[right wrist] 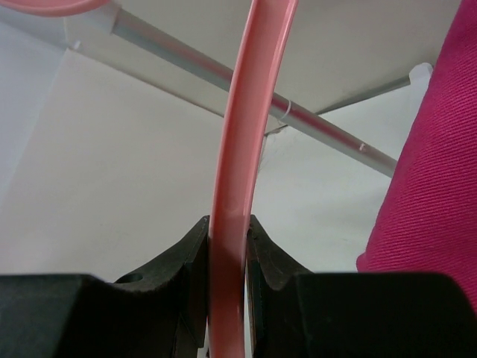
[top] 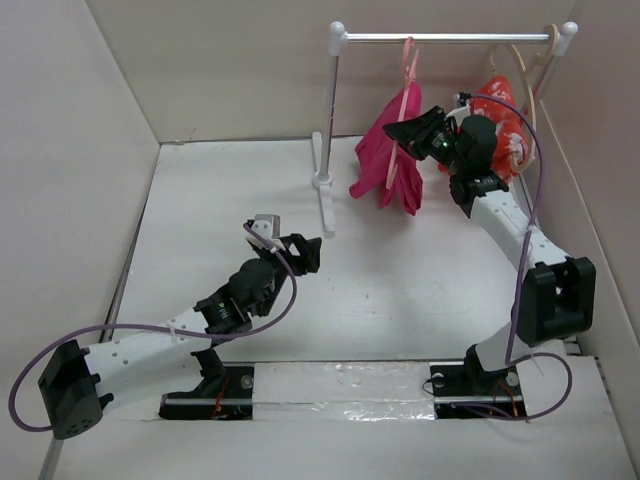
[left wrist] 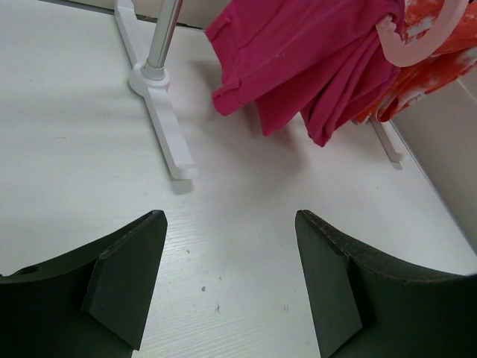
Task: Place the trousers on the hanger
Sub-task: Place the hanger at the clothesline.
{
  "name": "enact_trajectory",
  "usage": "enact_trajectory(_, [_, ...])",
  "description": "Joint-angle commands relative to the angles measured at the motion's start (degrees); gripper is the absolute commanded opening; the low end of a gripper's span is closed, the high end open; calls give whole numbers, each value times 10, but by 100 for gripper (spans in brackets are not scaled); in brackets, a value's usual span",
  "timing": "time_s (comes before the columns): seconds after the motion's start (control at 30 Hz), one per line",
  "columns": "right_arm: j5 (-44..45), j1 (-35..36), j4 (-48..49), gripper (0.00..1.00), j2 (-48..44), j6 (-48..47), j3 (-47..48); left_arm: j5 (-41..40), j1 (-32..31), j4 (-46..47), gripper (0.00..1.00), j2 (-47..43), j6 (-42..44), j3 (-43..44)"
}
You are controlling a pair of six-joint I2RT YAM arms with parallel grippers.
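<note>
Hanger (right wrist: 235, 149) in right pincer (right wrist: 227, 226), arm (top: 503, 218) outstretched upward

rack foot (left wrist: 168, 130) ahead of left pincer (left wrist: 227, 218), trousers (left wrist: 313, 60) beyond

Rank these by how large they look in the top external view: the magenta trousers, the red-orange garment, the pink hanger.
1. magenta trousers
2. red-orange garment, partly hidden, so its true size is unsure
3. pink hanger, only a thin strip shows
</note>
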Motion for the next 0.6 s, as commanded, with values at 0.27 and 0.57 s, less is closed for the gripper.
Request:
enact_trajectory(0.27, [-117,-23,188,0,11,23,87,5,2,17,67,-8,-2,12])
enact_trajectory(0.57, [-100,-31,156,0,-17,6,92,10,2,25,67,-1,-3,9])
